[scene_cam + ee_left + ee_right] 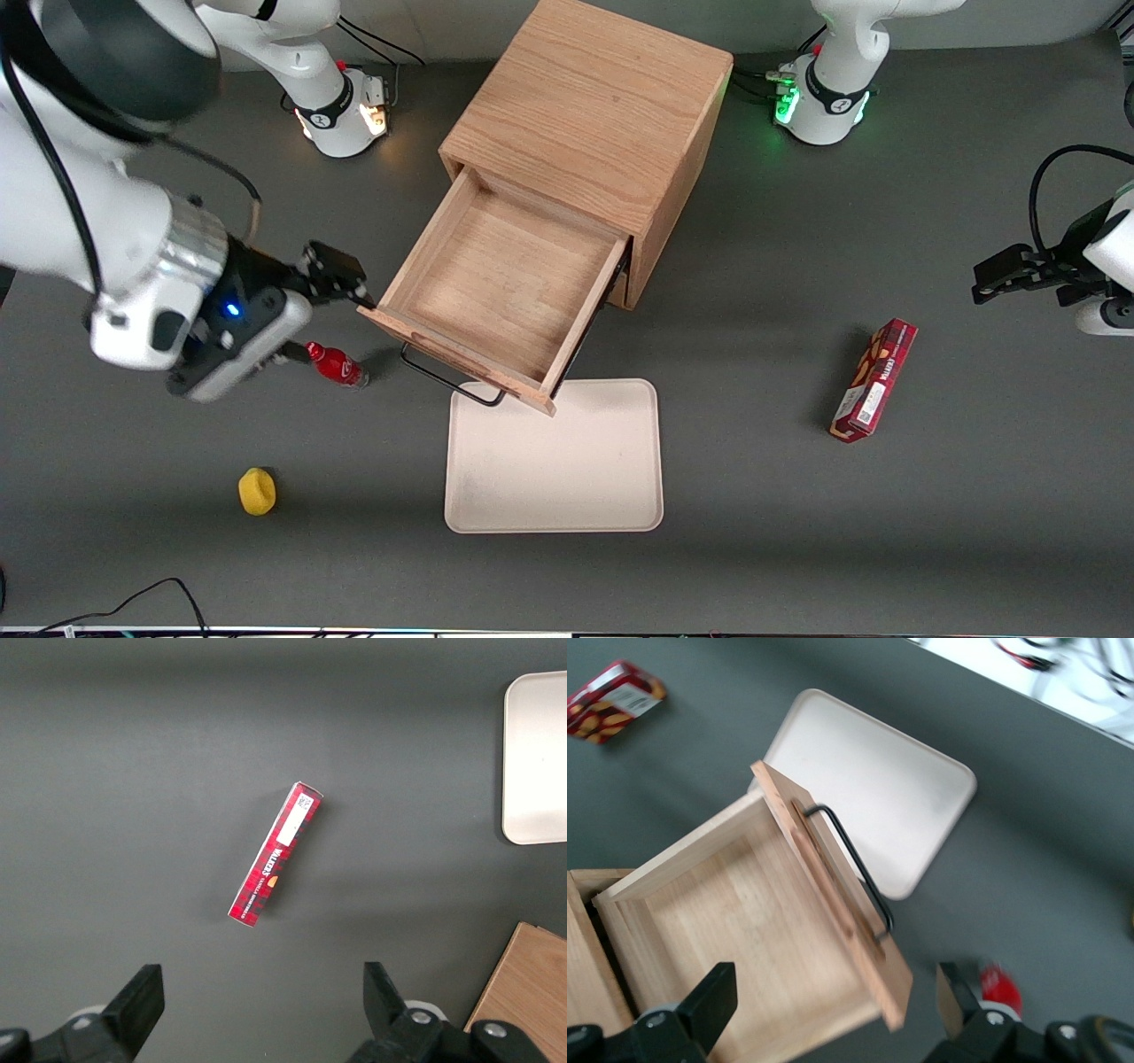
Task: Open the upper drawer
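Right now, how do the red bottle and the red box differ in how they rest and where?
The red bottle stands toward the working arm's end, beside the pulled-out upper drawer and by the open gripper. The red box lies toward the parked arm's end, alone on the table. The bottle is small and rounded; the box is long and flat-sided. Both are red, but only the box is lying down.

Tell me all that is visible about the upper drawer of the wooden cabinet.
The upper drawer is a shallow box of light oak-looking wood, pulled far out of the cabinet and empty inside. A black wire bar handle runs along its front panel. Its front corner overhangs the beige tray lying nearer the front camera. The gripper, fingers open, sits beside the drawer's front corner toward the working arm's end; contact is unclear.
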`<state>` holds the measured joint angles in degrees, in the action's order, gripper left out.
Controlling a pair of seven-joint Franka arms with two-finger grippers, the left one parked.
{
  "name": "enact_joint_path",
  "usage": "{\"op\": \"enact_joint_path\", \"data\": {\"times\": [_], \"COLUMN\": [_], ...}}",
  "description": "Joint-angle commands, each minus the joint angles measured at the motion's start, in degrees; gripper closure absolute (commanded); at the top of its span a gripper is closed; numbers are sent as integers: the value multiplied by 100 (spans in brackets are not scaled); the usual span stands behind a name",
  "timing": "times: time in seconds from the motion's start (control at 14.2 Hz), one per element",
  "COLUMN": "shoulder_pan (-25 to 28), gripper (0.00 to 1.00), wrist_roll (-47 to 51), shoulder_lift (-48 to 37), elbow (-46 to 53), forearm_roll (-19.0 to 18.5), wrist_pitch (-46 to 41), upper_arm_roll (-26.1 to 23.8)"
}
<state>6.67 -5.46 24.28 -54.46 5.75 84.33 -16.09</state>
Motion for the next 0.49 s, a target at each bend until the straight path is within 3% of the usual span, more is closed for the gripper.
{"op": "enact_joint_path", "data": {"times": [0.0, 0.14, 0.28, 0.42], "shoulder_pan": [-175, -175, -193, -193], "gripper": [0, 0, 0, 0], "wrist_roll": [230, 150, 308, 484], "shoulder_lift": [-941, -1397, -1976, -2906], "elbow": [-715, -775, -1737, -3378], "forearm_roll": [-320, -469, -469, -443], "wrist_pitch": [-632, -1723, -1701, -870], "upper_arm_roll": [367, 807, 1071, 1265]}}
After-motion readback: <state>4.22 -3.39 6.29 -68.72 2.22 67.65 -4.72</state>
